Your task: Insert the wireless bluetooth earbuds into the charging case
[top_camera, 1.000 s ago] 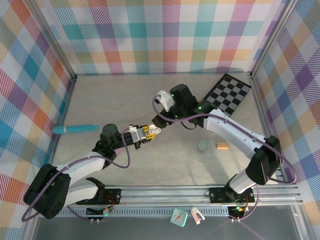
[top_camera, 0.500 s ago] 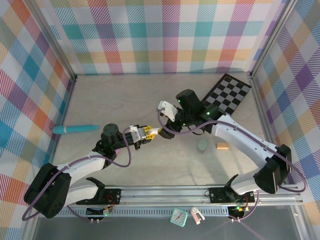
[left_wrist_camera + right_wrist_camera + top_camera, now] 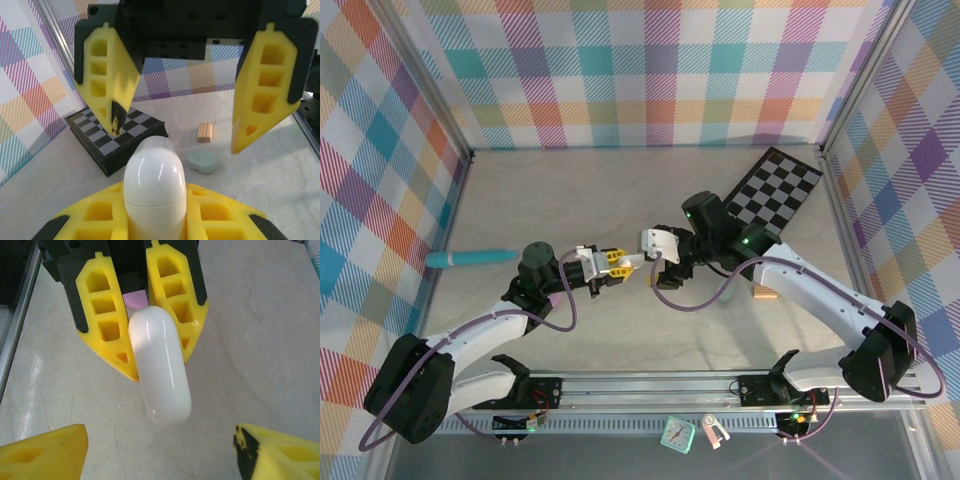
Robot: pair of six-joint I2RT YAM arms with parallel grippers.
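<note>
My left gripper [image 3: 623, 262] is shut on a glossy white pebble-shaped charging case [image 3: 154, 182], closed, its rounded end sticking out past the yellow fingers [image 3: 106, 320]. The same case [image 3: 160, 371] hangs above the tabletop in the right wrist view. My right gripper [image 3: 657, 263] is open and faces the case head-on, its fingertips [image 3: 107, 75] wide on either side of the case's end without touching it. A mint green case [image 3: 202, 161] lies closed on the table beyond. The earbuds are out of view.
A black-and-white chessboard [image 3: 776, 184] lies at the back right. A small wooden block [image 3: 204, 132] sits next to the mint case. A teal pen [image 3: 470, 258] lies at the left wall. A small clock [image 3: 678, 433] rests on the front rail.
My right gripper has swung forward and down from the back until it faces the white case. The left gripper has kept its hold and shifted only slightly.
</note>
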